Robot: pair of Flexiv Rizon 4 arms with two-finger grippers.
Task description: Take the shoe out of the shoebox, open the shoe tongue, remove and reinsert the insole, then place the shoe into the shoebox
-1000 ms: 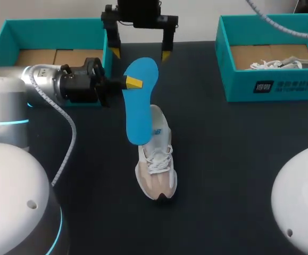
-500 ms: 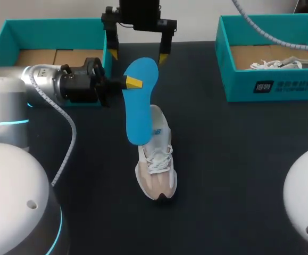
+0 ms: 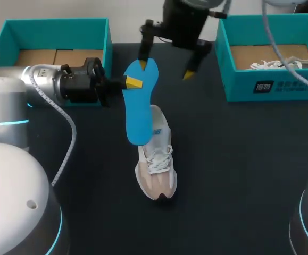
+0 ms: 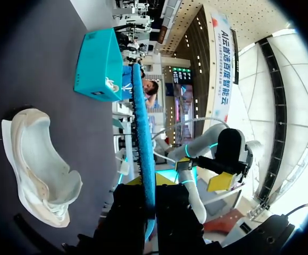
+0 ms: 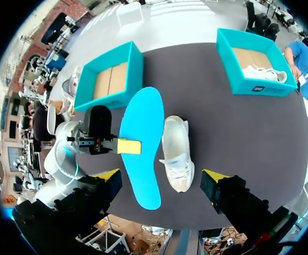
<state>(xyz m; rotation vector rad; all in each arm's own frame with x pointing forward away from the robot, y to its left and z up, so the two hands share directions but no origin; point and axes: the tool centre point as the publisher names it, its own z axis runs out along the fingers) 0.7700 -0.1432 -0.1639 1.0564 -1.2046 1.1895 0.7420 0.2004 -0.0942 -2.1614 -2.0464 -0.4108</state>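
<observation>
My left gripper (image 3: 134, 83) is shut on a blue insole (image 3: 139, 109) and holds it flat above the heel of a white and beige sneaker (image 3: 156, 159), which lies on the dark table. The left wrist view shows the insole (image 4: 142, 138) edge-on between the fingers, with the sneaker (image 4: 36, 164) beside it. My right gripper (image 3: 167, 61) hangs open above the insole's far end, one finger just over it. In the right wrist view the insole (image 5: 142, 143) and sneaker (image 5: 176, 154) lie below between the wide-spread yellow tips of the right gripper (image 5: 161, 176).
A teal shoebox (image 3: 55, 22) with a cardboard bottom stands at the back left. A second teal shoebox (image 3: 273, 85) at the back right holds another white shoe (image 3: 281, 64). Both boxes also show in the right wrist view (image 5: 111, 77) (image 5: 257, 79).
My right gripper has moved right and forward and turned slantwise; one finger now sits over the insole's far end. My left arm, the insole and the sneaker have kept still.
</observation>
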